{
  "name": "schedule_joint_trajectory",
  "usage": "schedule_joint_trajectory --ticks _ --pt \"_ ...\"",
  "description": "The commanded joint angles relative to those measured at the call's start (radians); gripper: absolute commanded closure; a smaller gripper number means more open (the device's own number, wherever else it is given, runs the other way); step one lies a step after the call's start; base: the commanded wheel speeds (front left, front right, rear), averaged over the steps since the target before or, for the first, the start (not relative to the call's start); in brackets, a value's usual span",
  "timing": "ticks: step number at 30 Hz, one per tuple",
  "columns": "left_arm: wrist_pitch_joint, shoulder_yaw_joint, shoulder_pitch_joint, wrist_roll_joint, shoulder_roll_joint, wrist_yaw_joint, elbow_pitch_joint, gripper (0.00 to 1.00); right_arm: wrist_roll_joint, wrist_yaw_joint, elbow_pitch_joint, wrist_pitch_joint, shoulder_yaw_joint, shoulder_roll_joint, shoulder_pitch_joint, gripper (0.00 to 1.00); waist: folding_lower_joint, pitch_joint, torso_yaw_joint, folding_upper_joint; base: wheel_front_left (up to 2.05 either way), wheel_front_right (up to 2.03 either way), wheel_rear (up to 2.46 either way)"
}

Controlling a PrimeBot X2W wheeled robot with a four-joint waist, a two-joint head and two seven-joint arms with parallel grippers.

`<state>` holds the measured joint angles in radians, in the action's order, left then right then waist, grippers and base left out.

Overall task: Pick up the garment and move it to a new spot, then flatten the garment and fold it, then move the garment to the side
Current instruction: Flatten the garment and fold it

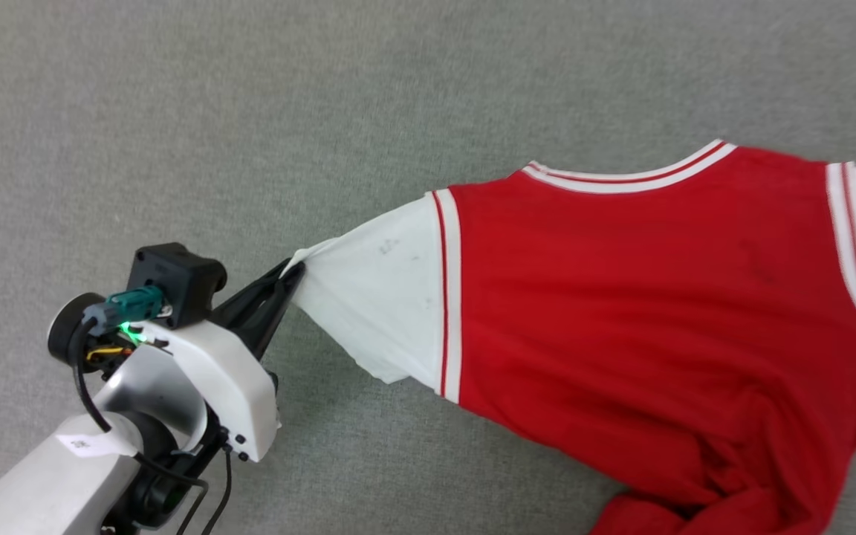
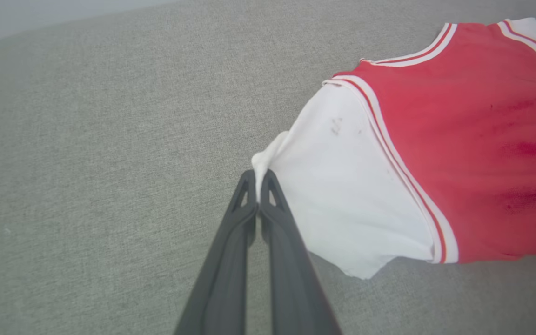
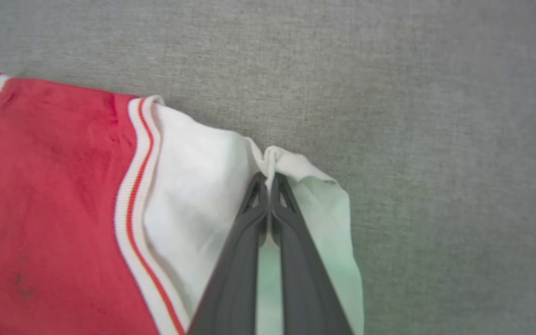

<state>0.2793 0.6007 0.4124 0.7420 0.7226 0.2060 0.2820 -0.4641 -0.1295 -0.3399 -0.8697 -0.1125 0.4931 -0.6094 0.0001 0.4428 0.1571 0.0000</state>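
The red cloth shirt (image 1: 621,297) lies between my left pincer (image 1: 295,270) and my right pincer (image 3: 270,179); each pinches a white sleeve (image 2: 342,195).

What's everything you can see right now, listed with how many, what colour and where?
garment: one, red body with white sleeves and red-and-white striped trim, spread on the surface, lower part bunched.
grey fabric surface: one, grey woven, under and around the garment.
left arm: one, white and pale grey, lower left of the head view.
left gripper: one, dark fingers, shut on the edge of one white sleeve.
right gripper: one, dark fingers, shut on a fold of the other white sleeve.
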Motion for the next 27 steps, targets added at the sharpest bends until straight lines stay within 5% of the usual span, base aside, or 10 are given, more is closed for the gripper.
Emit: schedule_joint_trajectory --ticks 1,14,27 --pt "-0.006 -0.007 -0.015 -0.001 0.007 0.005 -0.004 1.00 -0.006 -0.001 -0.002 0.017 0.008 -0.006 0.015 1.00 -0.0001 -0.039 -0.020 0.0000 0.00 0.00 0.00" --pt "-0.065 -0.075 -0.067 -0.006 0.074 0.048 0.017 1.00 -0.049 -0.001 0.065 0.315 0.030 -0.016 0.061 1.00 -0.0001 -0.285 -0.081 0.0000 0.00 0.00 0.00" --pt "-0.168 -0.207 -0.058 -0.027 0.139 0.106 0.077 1.00 -0.065 -0.001 0.193 0.369 -0.027 -0.015 0.003 1.00 -0.0001 -0.376 -0.107 0.0000 0.00 0.00 0.00"
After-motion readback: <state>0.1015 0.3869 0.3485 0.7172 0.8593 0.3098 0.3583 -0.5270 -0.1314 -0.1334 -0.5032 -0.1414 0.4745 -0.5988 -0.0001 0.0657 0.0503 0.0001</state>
